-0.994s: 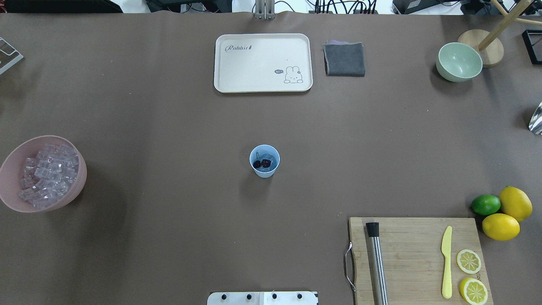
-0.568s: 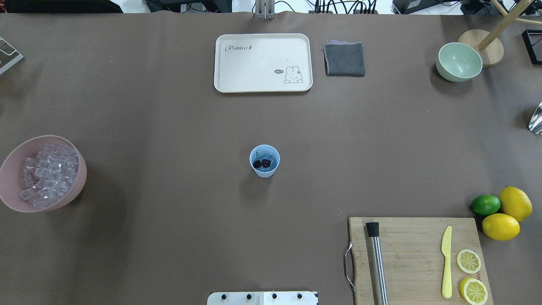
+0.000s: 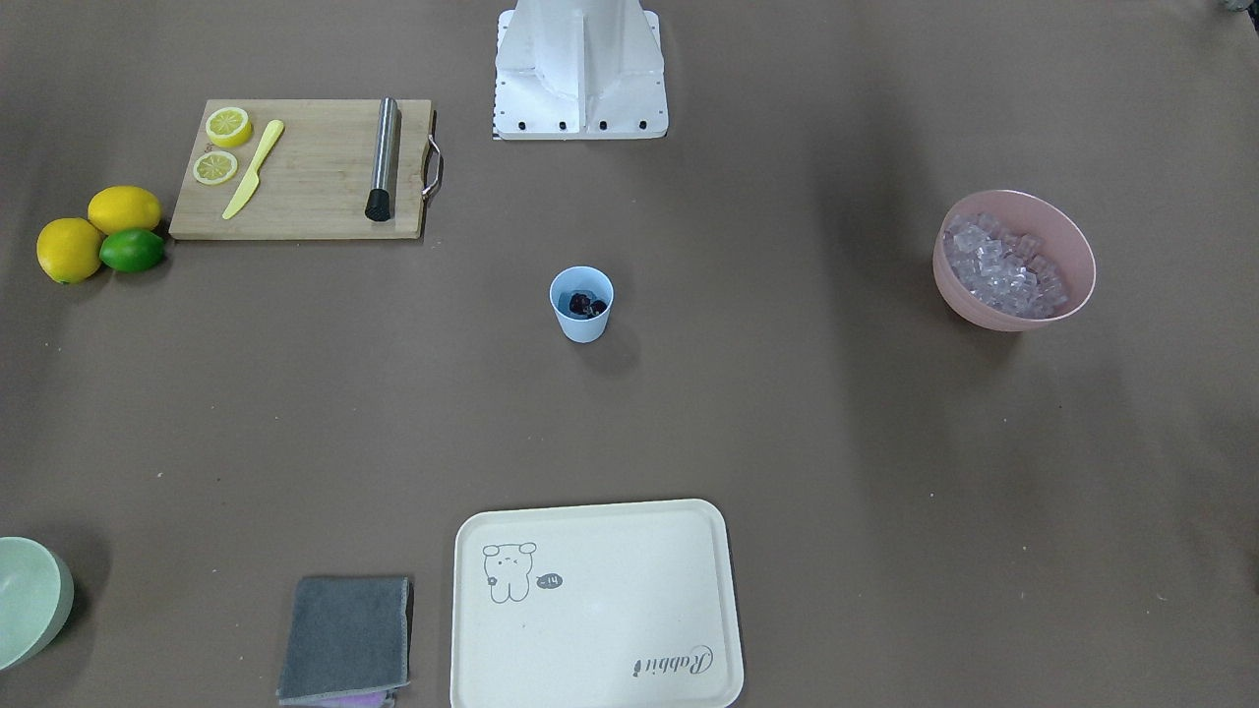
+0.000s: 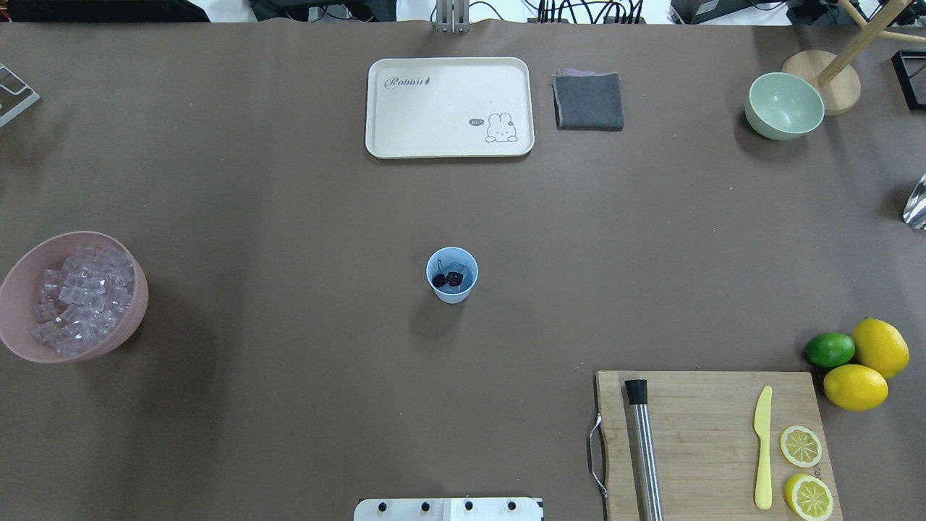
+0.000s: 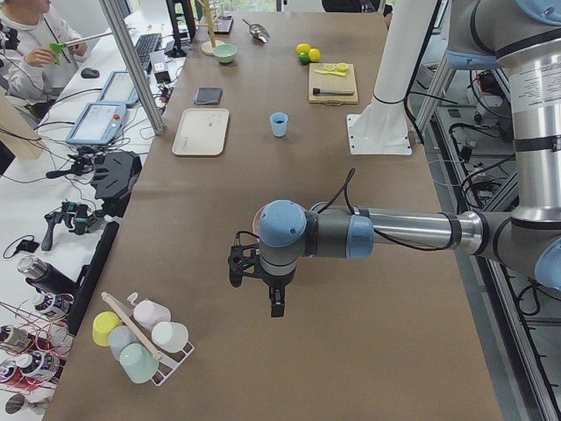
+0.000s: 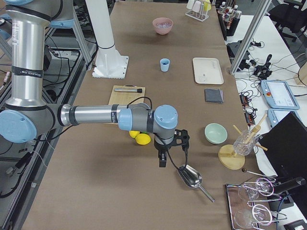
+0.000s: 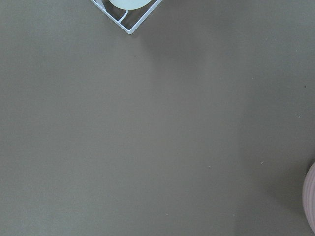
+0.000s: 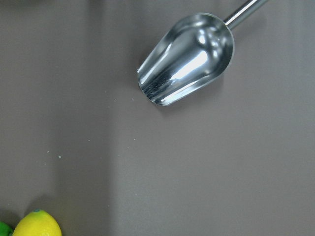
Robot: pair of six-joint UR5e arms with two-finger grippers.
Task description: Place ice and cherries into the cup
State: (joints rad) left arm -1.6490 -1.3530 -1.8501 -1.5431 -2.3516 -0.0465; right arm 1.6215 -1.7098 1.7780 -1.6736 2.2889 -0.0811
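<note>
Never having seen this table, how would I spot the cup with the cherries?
Start at the wide brown table and look to its middle, on the line between the robot's white base plate and the cream rabbit tray. There the cup stands alone: a small light-blue tumbler with dark cherries inside, far smaller than the pink bowl or the pale green bowl.

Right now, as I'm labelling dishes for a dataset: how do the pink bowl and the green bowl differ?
The pink bowl holds a pile of ice; the green bowl is empty. The pink bowl looks larger than the green bowl. The pink bowl stands on the robot's left, the green bowl far right. Both are round, upright, open-topped.
</note>
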